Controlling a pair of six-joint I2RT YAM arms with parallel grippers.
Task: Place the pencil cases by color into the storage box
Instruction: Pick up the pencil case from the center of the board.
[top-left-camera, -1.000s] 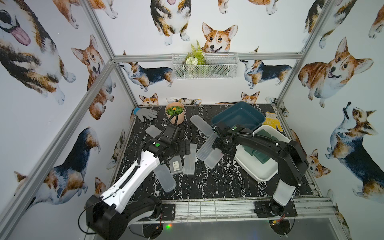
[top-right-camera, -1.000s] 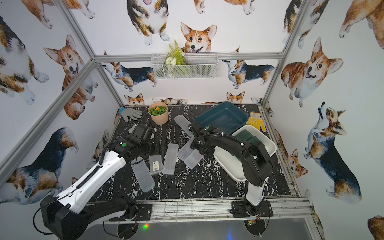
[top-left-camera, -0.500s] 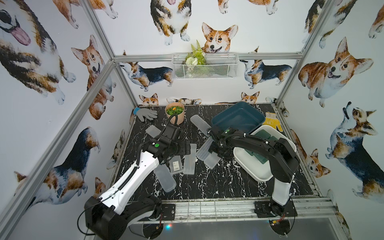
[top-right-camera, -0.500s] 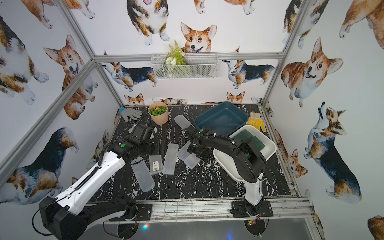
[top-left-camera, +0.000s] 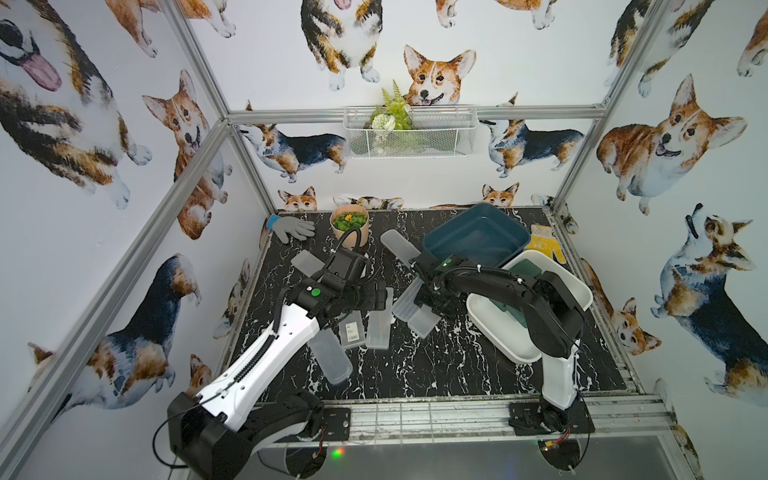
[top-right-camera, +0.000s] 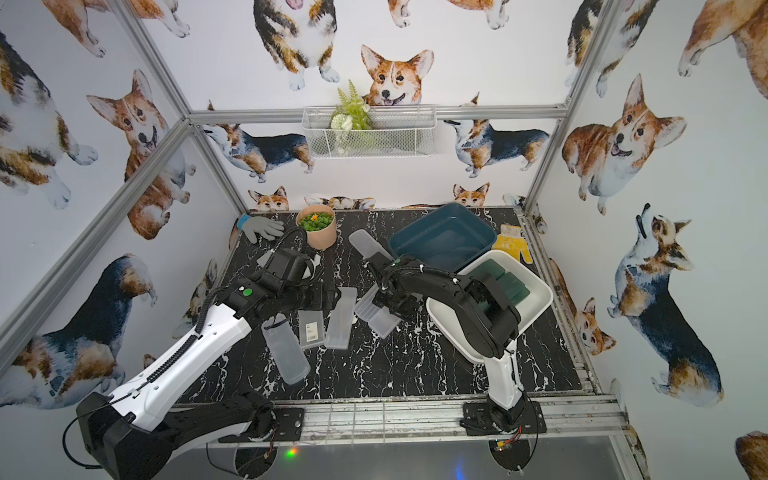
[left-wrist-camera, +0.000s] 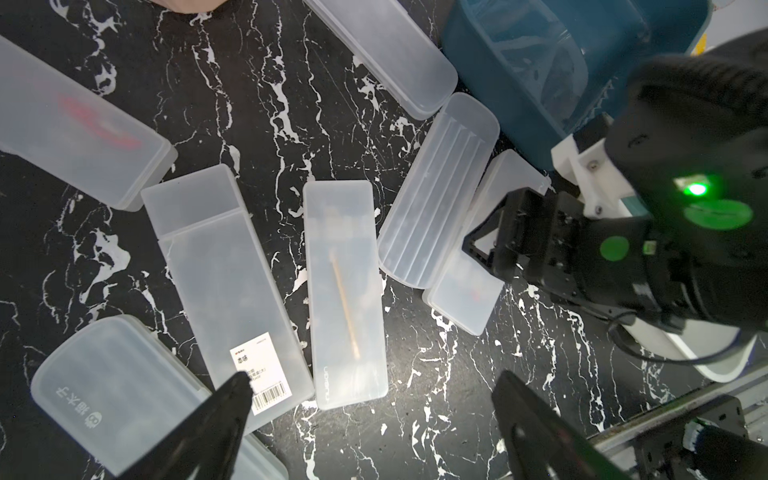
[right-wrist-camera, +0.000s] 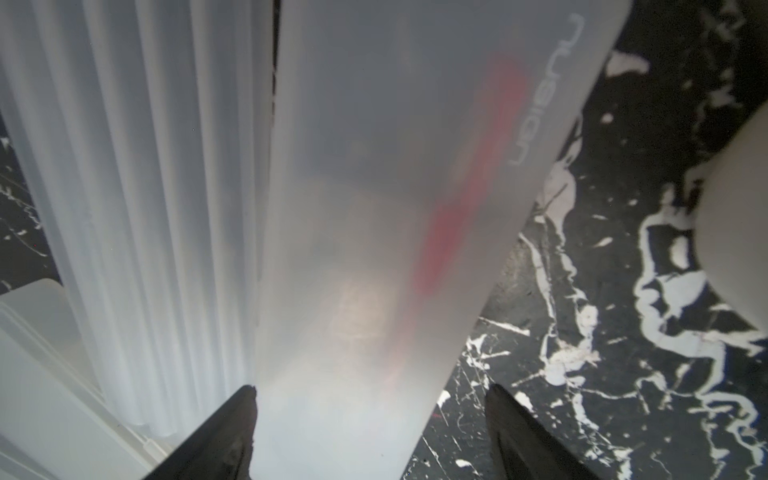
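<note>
Starting nearest the arm bases, a rounded frosted pencil case (left-wrist-camera: 116, 386) lies well apart from the white storage box (top-left-camera: 494, 336), on its left-arm side. Next, a labelled frosted case (left-wrist-camera: 232, 291) and a frosted case holding a thin stick (left-wrist-camera: 345, 291) lie side by side, closer to the box. The left gripper (left-wrist-camera: 374, 382) hangs above these two, jaws spread, holding nothing. Just beside the box's rim, a frosted case with something red inside (right-wrist-camera: 374, 208) lies flat on the table; the right gripper (right-wrist-camera: 372, 391) straddles it, jaws released, one finger at the case's edge, the other clear of it. A ribbed frosted case (right-wrist-camera: 145, 166) lies just beside that case, on the side away from the box. Inside the box lie dark green cases (top-right-camera: 509, 282). Beyond the box stands a teal storage box (top-left-camera: 473, 232), with one more frosted case (top-left-camera: 399, 248) beside it.
</note>
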